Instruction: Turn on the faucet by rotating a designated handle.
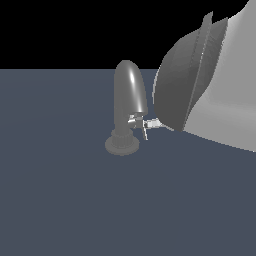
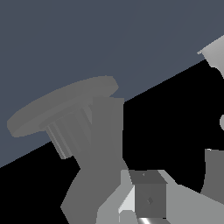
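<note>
my arm [image 1: 210,85] looms beside the faucet [image 1: 129,95]. gripper [image 1: 156,123] tip at the handle [image 1: 144,126]. cannot tell how far it's open.

Faucet [image 2: 94,148] w/ ribbed base, close up

The arm [image 1: 210,80] hides the gripper, apparently by the handle [image 1: 145,126], whose prongs are too small.

Dark grey glossy faucet [image 1: 128,100], ribbed base – dark grey handle [image 1: 145,125], slate-blue floor [image 1: 60,200], arm [image 1: 220,85] seemingly white-grey
</note>
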Tool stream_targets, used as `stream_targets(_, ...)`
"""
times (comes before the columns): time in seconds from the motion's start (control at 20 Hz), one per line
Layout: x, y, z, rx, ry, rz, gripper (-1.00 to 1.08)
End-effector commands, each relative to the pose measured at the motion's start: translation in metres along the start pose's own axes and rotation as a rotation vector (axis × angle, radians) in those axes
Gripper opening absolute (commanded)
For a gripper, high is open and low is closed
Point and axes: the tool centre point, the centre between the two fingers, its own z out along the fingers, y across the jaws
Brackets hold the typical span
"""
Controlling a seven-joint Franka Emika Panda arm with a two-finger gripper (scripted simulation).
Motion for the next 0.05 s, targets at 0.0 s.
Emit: stream_targets(0.0,0.0483,-0.0293,0.0073,0.062,-0.012,0.064,-1.00)
